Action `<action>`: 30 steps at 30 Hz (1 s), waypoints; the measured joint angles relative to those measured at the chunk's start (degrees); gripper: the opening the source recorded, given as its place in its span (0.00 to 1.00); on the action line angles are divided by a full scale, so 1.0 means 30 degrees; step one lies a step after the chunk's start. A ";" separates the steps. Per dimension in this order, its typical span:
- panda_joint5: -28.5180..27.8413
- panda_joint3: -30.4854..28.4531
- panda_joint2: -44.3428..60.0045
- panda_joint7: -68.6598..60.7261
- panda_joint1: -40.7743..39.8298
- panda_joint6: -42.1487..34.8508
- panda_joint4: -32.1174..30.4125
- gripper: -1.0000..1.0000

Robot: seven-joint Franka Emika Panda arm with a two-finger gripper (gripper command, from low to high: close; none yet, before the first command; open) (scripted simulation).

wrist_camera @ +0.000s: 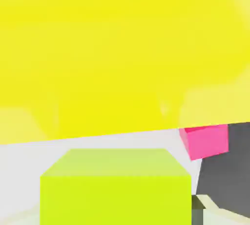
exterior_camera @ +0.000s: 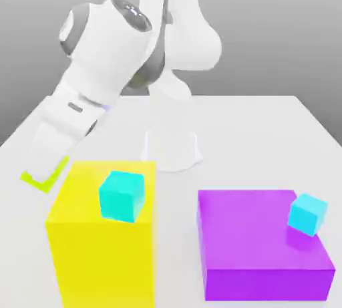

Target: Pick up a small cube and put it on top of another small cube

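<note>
Yellow block (exterior_camera: 100,246) topped by cyan cube (exterior_camera: 121,196), end effector (exterior_camera: 45,178) clamped on lime cube (wrist_camera: 115,190).

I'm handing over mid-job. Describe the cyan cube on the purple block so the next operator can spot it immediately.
Find the low purple block on the exterior view's right side of the white table. The small cyan cube sits tilted at the block's far right corner. Its twin is also cyan but rests on the taller yellow block toward the left.
</note>
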 joint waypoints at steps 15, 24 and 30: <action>0.9949 0.5147 0.0761 0.5782 0.6416 0.0228 0.2157 0.00; 1.8319 0.6575 0.1562 1.1823 0.8664 -0.0900 0.2077 0.00; 2.1560 0.6989 0.2400 1.5703 0.9149 -0.1175 0.1395 0.00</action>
